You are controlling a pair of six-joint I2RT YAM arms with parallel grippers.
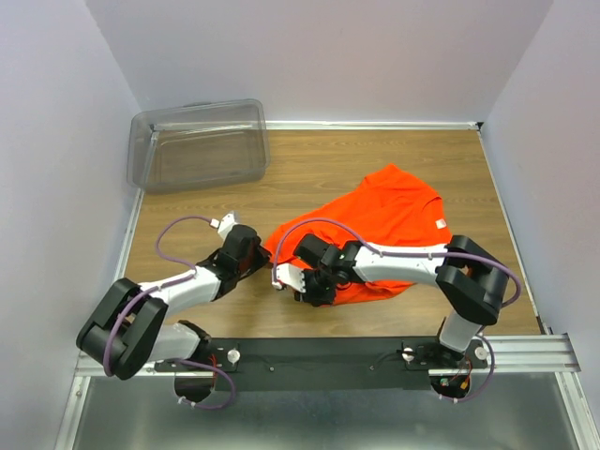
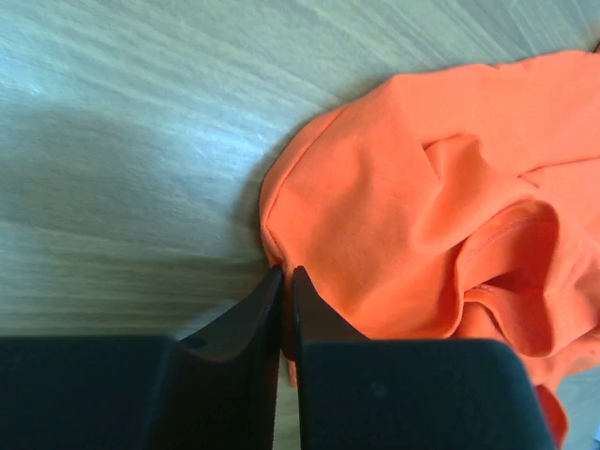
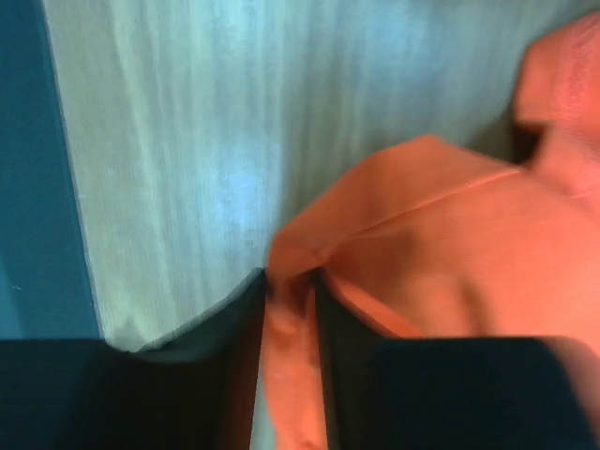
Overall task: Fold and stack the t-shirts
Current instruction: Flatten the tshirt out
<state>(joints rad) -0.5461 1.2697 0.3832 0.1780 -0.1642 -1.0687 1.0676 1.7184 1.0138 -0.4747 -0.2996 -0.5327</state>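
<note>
A bright orange t-shirt (image 1: 394, 220) lies crumpled on the wooden table, right of centre. Both arms reach to its near-left corner. My left gripper (image 1: 267, 260) comes in from the left; in the left wrist view its jaws (image 2: 286, 274) stand almost together, with a thin edge of the t-shirt (image 2: 441, 216) pinched between them. My right gripper (image 1: 285, 278) comes in from the right, just in front of the left one. In the right wrist view its jaws (image 3: 291, 286) hold a bunched fold of the t-shirt (image 3: 450, 253), which fills the gap between the fingers.
A clear plastic bin (image 1: 199, 145) stands at the back left corner of the table (image 1: 309, 169). White walls close in the left, back and right sides. A metal rail (image 1: 525, 352) with the arm bases runs along the near edge.
</note>
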